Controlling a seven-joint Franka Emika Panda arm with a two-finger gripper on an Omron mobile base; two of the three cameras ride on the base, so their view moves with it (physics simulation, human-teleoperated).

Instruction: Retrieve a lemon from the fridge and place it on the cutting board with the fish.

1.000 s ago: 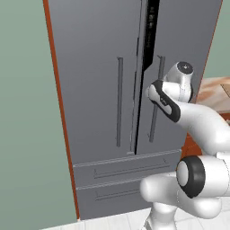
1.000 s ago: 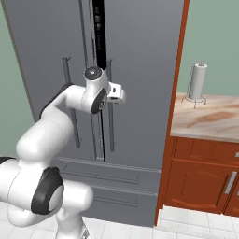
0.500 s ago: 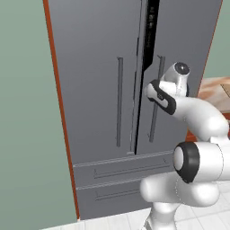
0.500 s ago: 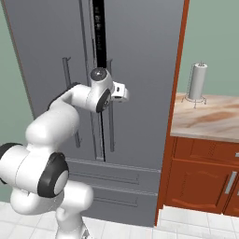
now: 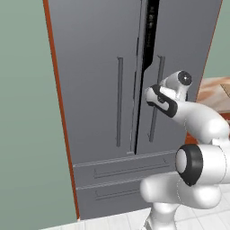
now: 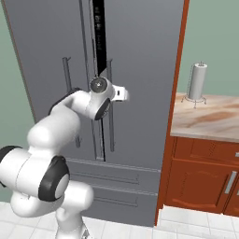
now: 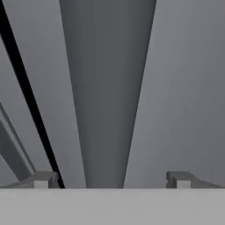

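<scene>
The fridge [image 5: 99,90] [image 6: 140,70] stands tall and dark grey, with a narrow black gap between its two upper doors. My gripper [image 5: 152,96] [image 6: 123,93] is at the right door's vertical bar handle [image 5: 155,117] [image 6: 111,121], about halfway up it. In the hand view the handle [image 7: 107,88] runs up between my two fingertips [image 7: 41,179], which stand wide apart on either side of it without touching it, so the gripper [image 7: 110,179] is open. The lemon and the fish are out of view.
Two drawers [image 5: 117,173] sit below the fridge doors. To the right is a wooden cabinet [image 6: 200,177] with a marbled counter [image 6: 210,119] carrying a paper-towel holder [image 6: 197,84]. A tan corner [image 5: 225,89] lies on the counter at the picture's edge; I cannot tell whether it is the cutting board.
The hand has edged a little closer to the right door handle, and the arm's elbow has swung higher. The fridge doors look the same.
</scene>
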